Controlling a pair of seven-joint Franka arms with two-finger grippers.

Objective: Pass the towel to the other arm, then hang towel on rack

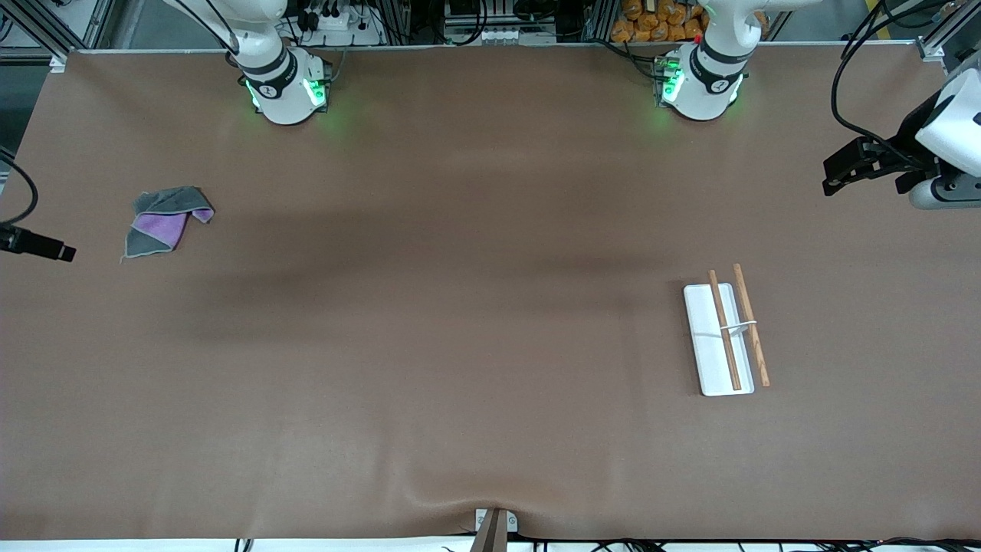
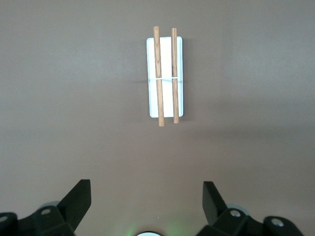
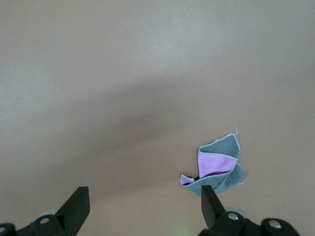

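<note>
The towel [image 1: 165, 221] lies crumpled on the table toward the right arm's end, dark grey with a purple face showing. In the right wrist view the towel [image 3: 216, 164] sits close beside one finger. My right gripper [image 3: 145, 201] hangs open and empty above the table; only a black tip of it [image 1: 38, 245] shows at the front view's edge. The rack [image 1: 724, 333], a white base plate with two wooden rods, stands toward the left arm's end. High over that end of the table, my left gripper [image 1: 839, 172] is open and empty and looks down at the rack [image 2: 166, 101].
A brown cloth [image 1: 460, 307] covers the whole table. A small metal bracket [image 1: 494, 525] sits at the table edge nearest the front camera. Cables and yellow items [image 1: 659, 23] lie past the robot bases.
</note>
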